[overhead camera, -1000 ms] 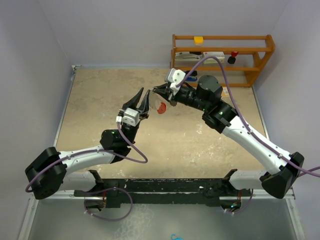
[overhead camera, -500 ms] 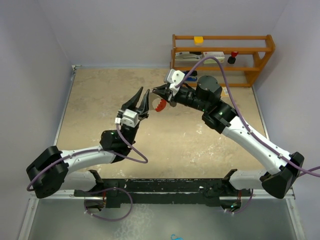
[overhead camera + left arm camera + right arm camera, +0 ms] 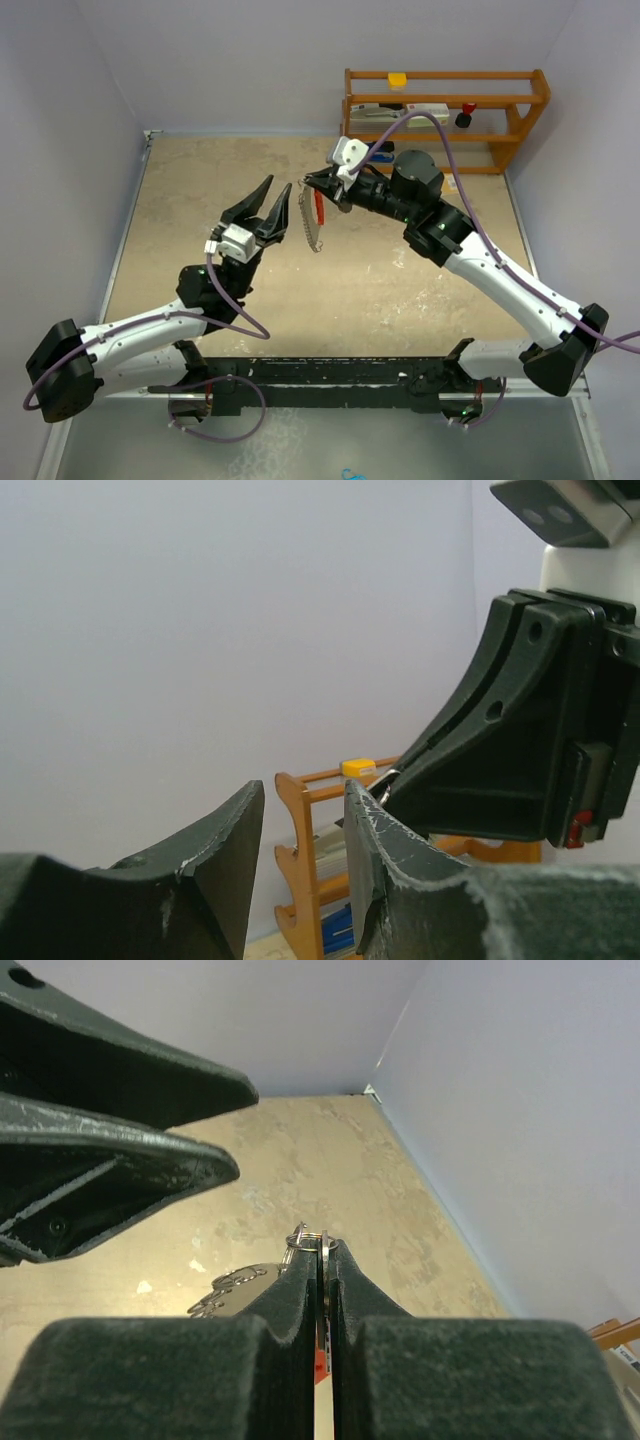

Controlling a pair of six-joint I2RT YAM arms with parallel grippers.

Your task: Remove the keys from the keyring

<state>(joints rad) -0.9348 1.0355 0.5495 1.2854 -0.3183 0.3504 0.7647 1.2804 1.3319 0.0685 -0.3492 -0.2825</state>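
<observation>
Your left gripper (image 3: pixel 279 185), nearest you, stands with jaws apart, holding nothing. Just at its 3 o'clock the keyring (image 3: pixel 317 208) hangs off the table, pinched at its top by your right gripper (image 3: pixel 309 184).

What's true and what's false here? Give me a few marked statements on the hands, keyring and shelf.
1. The right hand is shut on the keyring. True.
2. The left hand also grips the keyring. False: its fingers stand apart beside the keyring, with nothing between them.
3. The keyring lies flat on the table. False: it hangs from the right hand, the silver chain part drooping below the red strip.
4. A yellow block sits on top of the wooden shelf. True.
</observation>
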